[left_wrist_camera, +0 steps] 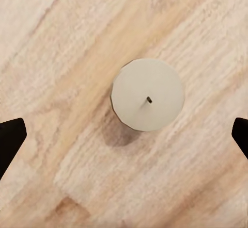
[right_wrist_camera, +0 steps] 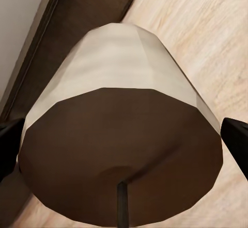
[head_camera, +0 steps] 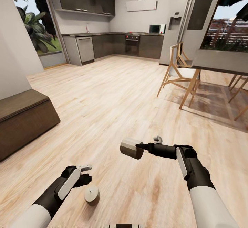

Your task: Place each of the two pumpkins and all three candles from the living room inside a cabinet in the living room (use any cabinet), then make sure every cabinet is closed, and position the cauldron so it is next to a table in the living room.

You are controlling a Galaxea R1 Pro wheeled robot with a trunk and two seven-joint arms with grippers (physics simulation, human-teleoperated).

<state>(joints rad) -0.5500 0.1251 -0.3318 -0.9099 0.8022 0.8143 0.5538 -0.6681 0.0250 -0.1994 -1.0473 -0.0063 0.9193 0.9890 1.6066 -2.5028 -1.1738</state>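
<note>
Two candles: one (head_camera: pixel 131 148) clamped in right tool (head_camera: pixel 139 148), one (head_camera: pixel 92 195) on floor under spread left tool (head_camera: pixel 86 173).

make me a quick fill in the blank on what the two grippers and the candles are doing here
1. The right gripper holds a ____ above the floor.
2. The other candle stands upright on the wooden ____.
3. The left gripper hovers over that candle with its fingers ____.
4. The dark-brown cabinet lies on the robot's ____ side.

Missing words: candle; floor; open; left
</note>
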